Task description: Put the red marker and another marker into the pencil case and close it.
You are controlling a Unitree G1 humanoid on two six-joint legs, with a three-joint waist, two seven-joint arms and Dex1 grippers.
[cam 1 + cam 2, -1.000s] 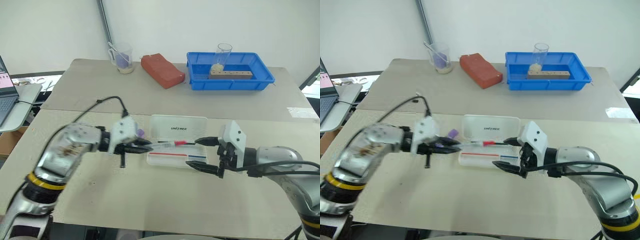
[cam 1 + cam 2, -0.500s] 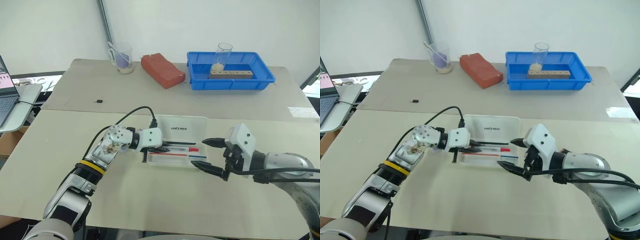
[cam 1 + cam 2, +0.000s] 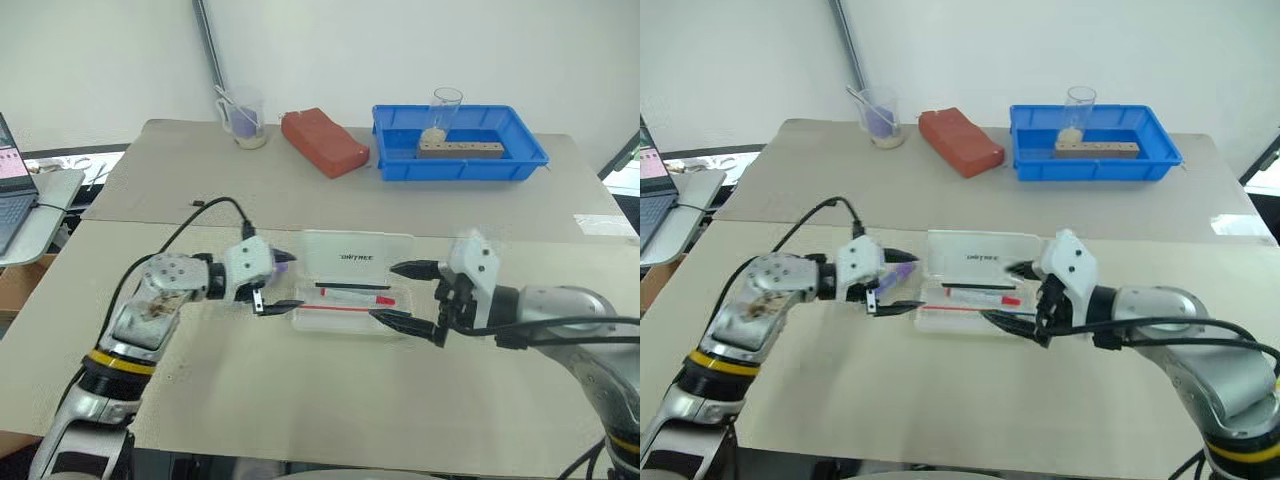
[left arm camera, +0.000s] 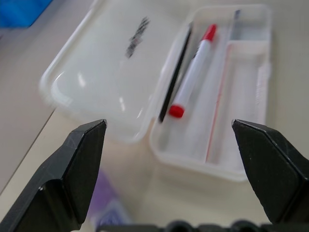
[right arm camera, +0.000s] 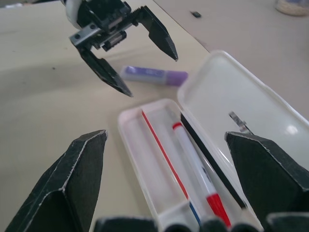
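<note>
Nearest to us, on the beige table (image 3: 300, 400), we see both arms flanking the pencil case (image 3: 352, 292). The left gripper (image 3: 283, 283) has its two black fingers spread wide and holds nothing; it sits just off the case's left end. The right gripper (image 3: 408, 296) is likewise spread wide and empty, its lower finger well above the table, in front of the tray's right end in our view, and its upper finger near the lid's right corner.

The pencil case lies open, its lid folded back flat with the black "UNITREE" print facing up. In the tray we see the red marker (image 5: 197, 173), white-barrelled with a red cap, lying lengthwise beside a thin black strip along the hinge side. A thin red pen stick (image 5: 163, 160) lies in the adjoining compartment.

The lavender marker (image 5: 153, 75) lies on the table outside the case, just beyond the lid's left corner and close beside the left gripper's upper finger; we cannot tell whether they touch.

Farther back, on the rear table, we see a clear cup (image 3: 245, 118) with a purple object inside, a red-orange brick-shaped block (image 3: 324, 141), and a blue bin (image 3: 460, 144) holding a wooden block and a clear glass. At the far left edge sits a laptop (image 3: 14, 185).
</note>
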